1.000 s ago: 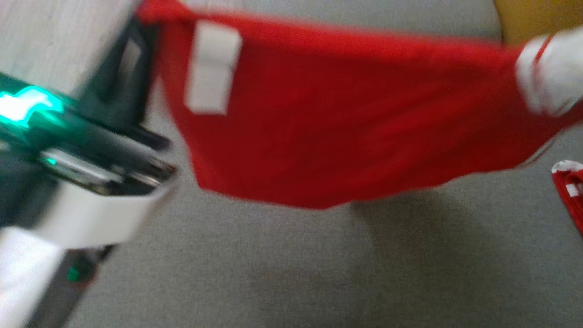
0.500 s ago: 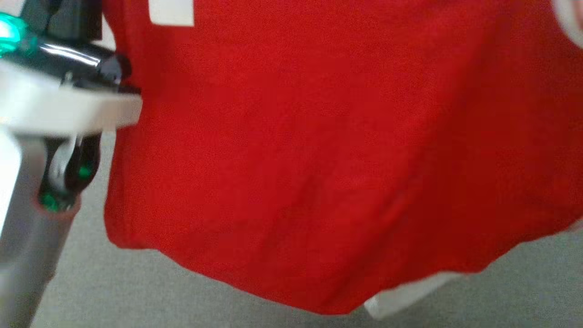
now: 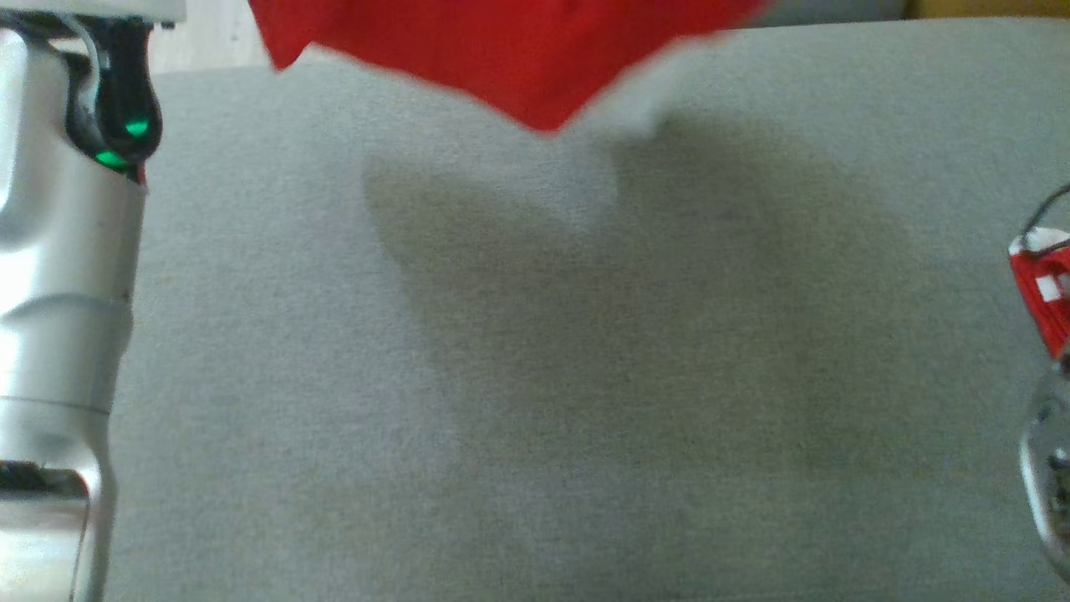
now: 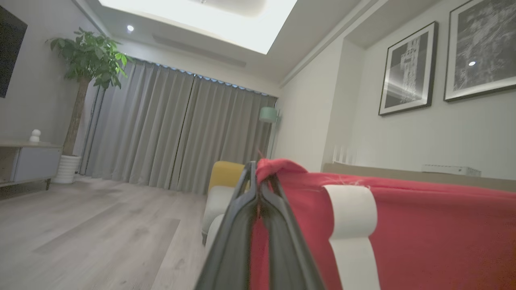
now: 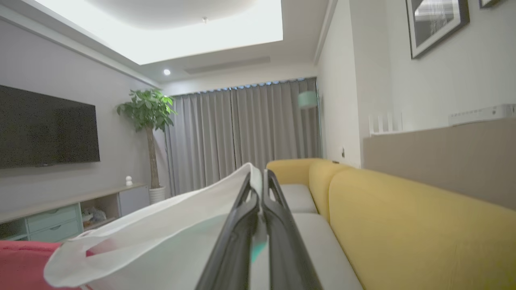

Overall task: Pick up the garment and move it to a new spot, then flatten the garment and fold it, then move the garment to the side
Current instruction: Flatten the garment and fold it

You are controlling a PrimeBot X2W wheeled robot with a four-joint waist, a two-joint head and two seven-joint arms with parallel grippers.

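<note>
The big grey couch seat (image 3: 535, 376) lies flat below. The red shirt (image 3: 501, 50) hangs in the air over the far part of the seat, and its shadow falls on the seat. The silver left arm (image 3: 58, 293) is at the left side. The left gripper (image 4: 261, 177) is pinched tight on a red corner of the shirt. The right gripper (image 5: 259, 177) is pinched tight on a white part of it.

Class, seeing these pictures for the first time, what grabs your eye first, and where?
The bright red garment, hanging at the top of the head view above the grey cushion. In the wrist views, the left gripper is shut on its red edge beside a white stripe, and the right gripper pinches its white part before a yellow sofa.
</note>
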